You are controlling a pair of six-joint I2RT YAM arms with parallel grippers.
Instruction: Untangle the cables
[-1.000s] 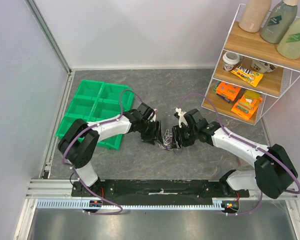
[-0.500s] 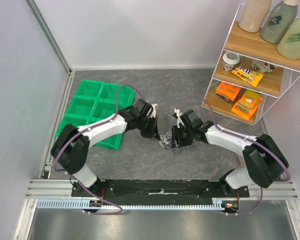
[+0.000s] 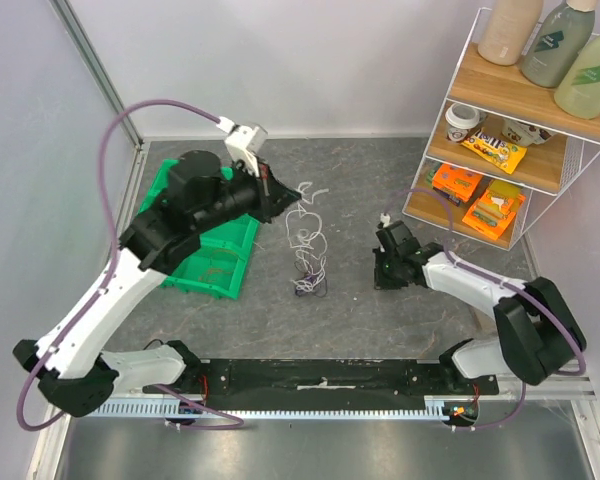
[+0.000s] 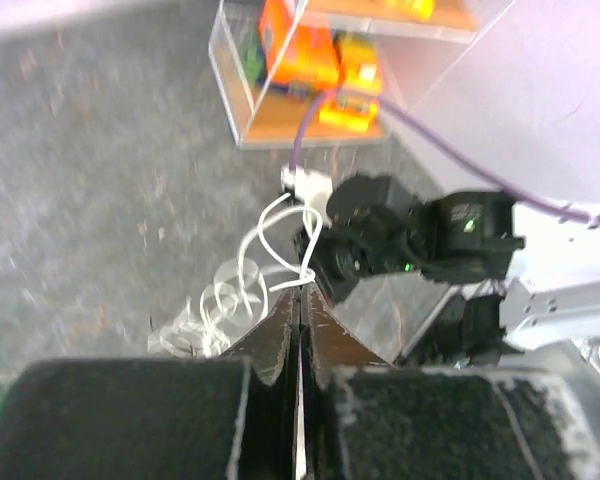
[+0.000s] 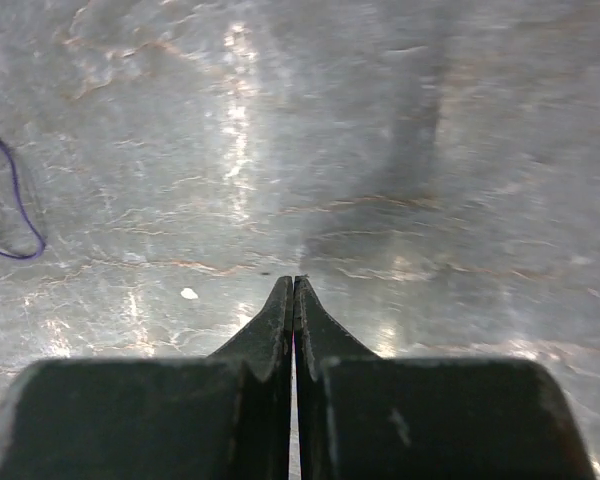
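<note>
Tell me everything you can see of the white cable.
The white cable is a very thin, string-like wire, curled into several loose loops. Its upper end appears pinched between the shut fingertips of the left gripper, which holds it above the grey table. From there it hangs toward the near side, and its lower end runs into a small clump of purple and dark strands on the table. The right gripper is apart from it.

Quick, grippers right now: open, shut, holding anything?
Left gripper: shut on the white cable.
Right gripper: shut, holding nothing.
</note>
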